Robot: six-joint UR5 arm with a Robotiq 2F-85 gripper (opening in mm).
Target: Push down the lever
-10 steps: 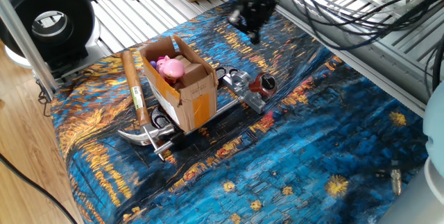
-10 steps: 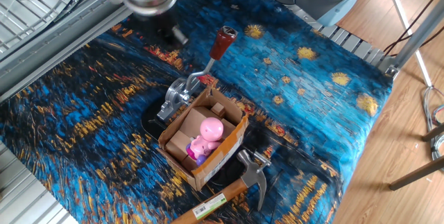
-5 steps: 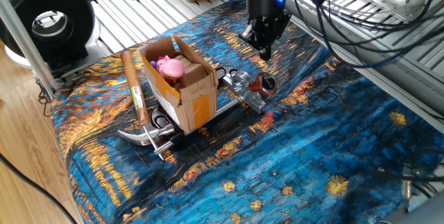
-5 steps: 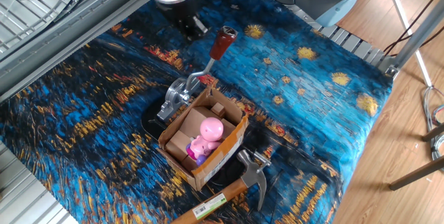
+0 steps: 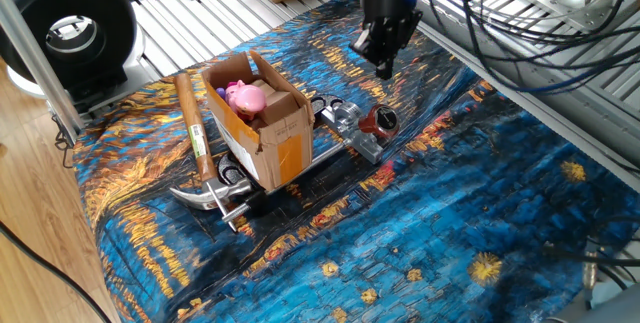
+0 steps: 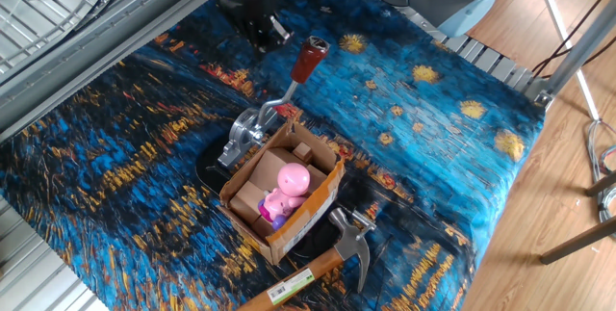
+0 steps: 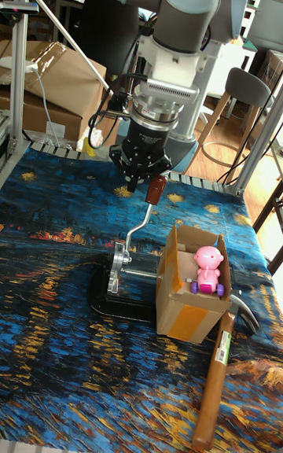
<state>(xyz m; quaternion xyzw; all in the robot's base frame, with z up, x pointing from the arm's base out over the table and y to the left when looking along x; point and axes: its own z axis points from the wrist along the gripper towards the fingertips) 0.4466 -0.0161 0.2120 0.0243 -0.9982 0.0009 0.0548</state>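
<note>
The lever (image 6: pixel 286 92) is a shiny curved metal arm rising from a small chrome fixture (image 6: pixel 246 138), tipped with a dark red knob (image 6: pixel 310 57). It stands raised and tilted. In the tall fixed view the knob (image 7: pixel 156 189) sits just right of and below my fingertips. My gripper (image 6: pixel 266 36) hangs just behind the knob, fingers together with nothing held. In one fixed view my gripper (image 5: pixel 384 61) is above and behind the knob (image 5: pixel 383 120). It does not touch the knob.
An open cardboard box (image 6: pixel 281 198) holding a pink toy pig (image 6: pixel 287 188) stands against the fixture on a black base plate (image 7: pixel 118 302). A wooden-handled claw hammer (image 5: pixel 196 148) lies beside the box. A starry blue cloth (image 6: pixel 433 128) covers the table. Cables hang behind my arm.
My gripper has travelled across the back of the cloth towards the lever's knob and now hangs close behind it. The lever, box and hammer have not moved.
</note>
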